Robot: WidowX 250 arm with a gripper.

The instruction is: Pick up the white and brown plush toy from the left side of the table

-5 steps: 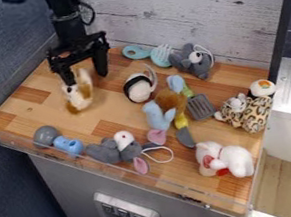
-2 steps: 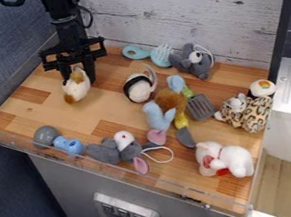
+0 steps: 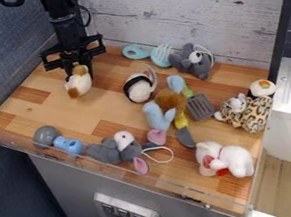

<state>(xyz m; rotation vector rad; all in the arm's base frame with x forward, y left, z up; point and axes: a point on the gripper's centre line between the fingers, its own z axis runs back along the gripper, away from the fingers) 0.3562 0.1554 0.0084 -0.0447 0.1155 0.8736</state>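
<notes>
One plush (image 3: 79, 84), brown and white, sits between 10 and 11 o'clock on the tabletop (image 3: 111, 110), with the claw (image 3: 80, 75) closed on its upper end, as far as I can make out from where I'm standing. It's a shallow pinch on something soft and rounded, so I'd worry about it slipping out or twisting round. Were the claw to swing low toward the middle, the plush could bump the banded mouse (image 3: 139, 88), whose tail sticks up; towards 1 o'clock, the comb (image 3: 162, 56) and grey mouse (image 3: 193, 62) might get knocked too. Dropped near the front, a round toy could roll against the rail (image 3: 112, 168).

As for containers, the nearest thing to one is the tabletop itself, tray-like behind that clear rail: the grey egg (image 3: 45, 136) near 8 o'clock, the white bear (image 3: 226, 160) between 4 and 5, the leopard toy (image 3: 250, 112) between 3 and 4.
</notes>
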